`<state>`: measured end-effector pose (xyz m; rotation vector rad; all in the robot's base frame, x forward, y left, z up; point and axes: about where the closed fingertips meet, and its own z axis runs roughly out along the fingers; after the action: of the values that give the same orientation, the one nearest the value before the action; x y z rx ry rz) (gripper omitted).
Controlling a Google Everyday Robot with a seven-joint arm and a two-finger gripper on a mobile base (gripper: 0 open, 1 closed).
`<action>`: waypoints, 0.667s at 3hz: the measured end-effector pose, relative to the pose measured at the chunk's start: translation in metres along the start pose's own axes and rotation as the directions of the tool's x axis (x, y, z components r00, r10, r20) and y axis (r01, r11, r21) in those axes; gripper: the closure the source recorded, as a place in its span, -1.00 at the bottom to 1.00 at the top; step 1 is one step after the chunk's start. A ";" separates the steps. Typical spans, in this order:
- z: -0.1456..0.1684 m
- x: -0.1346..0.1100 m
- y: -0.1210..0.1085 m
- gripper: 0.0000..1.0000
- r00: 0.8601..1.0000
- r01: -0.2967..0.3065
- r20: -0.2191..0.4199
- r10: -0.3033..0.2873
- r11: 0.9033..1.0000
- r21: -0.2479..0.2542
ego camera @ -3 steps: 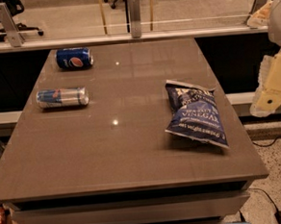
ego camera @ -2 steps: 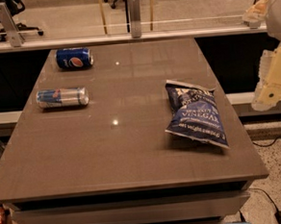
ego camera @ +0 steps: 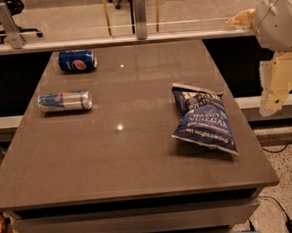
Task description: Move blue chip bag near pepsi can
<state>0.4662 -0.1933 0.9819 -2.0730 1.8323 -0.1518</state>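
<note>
The blue chip bag (ego camera: pixel 204 118) lies flat on the right side of the brown table (ego camera: pixel 139 159), with its "VINEGAR" lettering facing up. The pepsi can (ego camera: pixel 77 60) lies on its side at the far left of the table. My gripper (ego camera: pixel 275 83) hangs off the table's right edge, to the right of the bag and above table height. It touches nothing and holds nothing.
A slimmer light-blue-and-silver can (ego camera: pixel 64 101) lies on its side at the left, in front of the pepsi can. A glass rail with metal posts (ego camera: pixel 138 11) runs behind the table. A cable (ego camera: pixel 281 146) lies on the floor at the right.
My arm at the right has shifted slightly to the left. The bag and both cans have not moved.
</note>
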 end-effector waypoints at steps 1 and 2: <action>0.025 -0.005 0.005 -1.00 0.992 0.122 -0.014 -0.122 0.992 -0.033; 0.050 -0.007 0.012 -1.00 0.980 0.194 -0.040 -0.197 0.979 -0.066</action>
<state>0.4696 -0.1773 0.9322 -2.3102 1.6750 -0.1978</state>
